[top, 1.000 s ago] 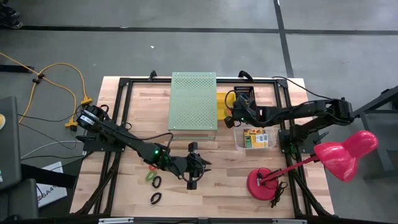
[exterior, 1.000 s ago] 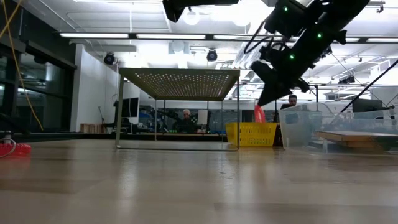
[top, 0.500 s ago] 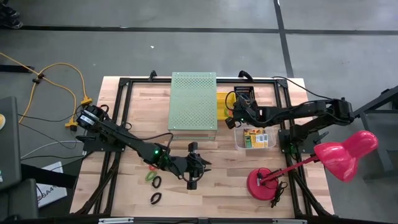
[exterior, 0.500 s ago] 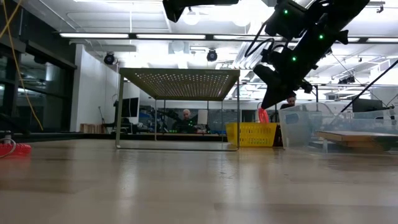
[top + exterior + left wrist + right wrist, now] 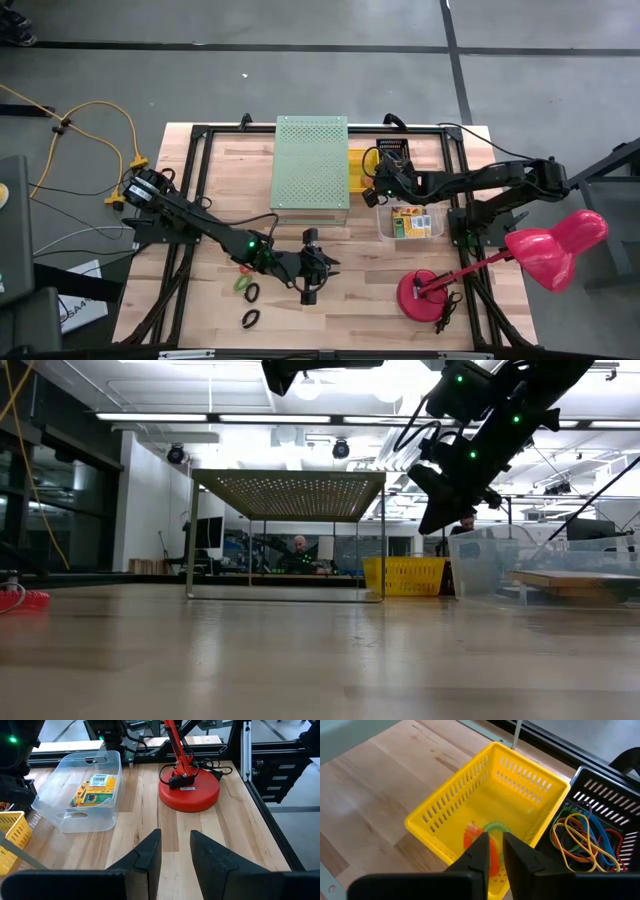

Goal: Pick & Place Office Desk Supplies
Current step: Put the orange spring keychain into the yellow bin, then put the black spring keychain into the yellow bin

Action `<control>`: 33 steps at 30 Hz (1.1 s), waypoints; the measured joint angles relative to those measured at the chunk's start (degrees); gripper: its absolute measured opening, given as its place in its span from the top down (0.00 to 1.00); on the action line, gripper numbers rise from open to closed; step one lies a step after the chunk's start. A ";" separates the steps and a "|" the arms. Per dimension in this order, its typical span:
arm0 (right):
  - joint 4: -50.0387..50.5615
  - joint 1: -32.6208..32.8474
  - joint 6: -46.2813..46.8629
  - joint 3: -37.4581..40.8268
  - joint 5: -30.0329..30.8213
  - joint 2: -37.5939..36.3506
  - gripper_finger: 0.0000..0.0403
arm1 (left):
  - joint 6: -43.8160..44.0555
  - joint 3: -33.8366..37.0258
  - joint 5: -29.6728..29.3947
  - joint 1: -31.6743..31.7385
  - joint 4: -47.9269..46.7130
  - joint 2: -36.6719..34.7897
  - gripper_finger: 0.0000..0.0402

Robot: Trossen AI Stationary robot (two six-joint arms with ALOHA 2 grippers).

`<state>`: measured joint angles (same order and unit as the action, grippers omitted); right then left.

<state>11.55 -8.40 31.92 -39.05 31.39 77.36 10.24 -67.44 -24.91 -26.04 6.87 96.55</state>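
On the wooden tabletop point(image 5: 210, 160), seen from above, the largest item is the pale-green perforated box point(image 5: 311, 162), standing at the back centre. To its right sit a yellow basket point(image 5: 485, 815) and, touching it, a black basket point(image 5: 600, 820) holding coloured rubber bands point(image 5: 580, 837). Nearer the front is a clear plastic bin point(image 5: 82, 787) containing a yellow-and-green crayon box point(image 5: 95, 790). The pink desk lamp point(image 5: 555, 243) with its red base point(image 5: 189, 792) occupies the front right corner.

The right tool point(image 5: 492, 852) hangs directly above the yellow basket, fingers parted by only a narrow gap and holding nothing; an orange elastic loop point(image 5: 490, 851) and a green one point(image 5: 496, 826) lie inside the basket just below it, which suggests a drop at this spot. The left tool point(image 5: 175, 852) waits high over the front centre of the tabletop, its fingers standing apart and empty, pointed toward the lamp base.

Progress, as judged from the layout: the crayon box is binned, and at least two loops are already in the yellow basket. Left to do: a green loop point(image 5: 241, 283) and two black loops point(image 5: 252, 292) point(image 5: 249, 318) lie loose on the tabletop front left, near the left arm. A second crayon box cannot be made out with certainty.
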 joint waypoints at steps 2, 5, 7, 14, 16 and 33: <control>-0.23 0.00 -0.02 -0.02 0.02 0.00 0.87 | 0.00 0.00 0.00 0.00 0.01 0.00 0.75; -0.26 0.00 -0.03 -0.01 0.01 0.00 0.84 | 0.00 0.00 0.00 0.00 0.01 0.01 0.75; -0.26 0.00 -0.04 0.00 0.01 0.00 0.82 | 0.00 0.00 0.00 0.00 0.00 0.02 0.75; -0.27 0.00 -0.07 0.00 0.01 0.00 0.82 | 0.00 0.00 0.00 0.00 0.01 0.00 0.75; -0.70 0.00 -0.61 0.00 -0.01 0.00 0.82 | 0.03 0.00 0.00 0.00 0.02 0.00 0.75; -2.00 5.20 -1.75 -0.02 -22.66 -11.04 0.83 | 0.28 0.00 0.00 -0.90 0.00 0.00 0.75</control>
<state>9.55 -3.21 30.17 -39.07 8.72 66.32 10.52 -67.44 -24.91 -26.94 6.87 96.55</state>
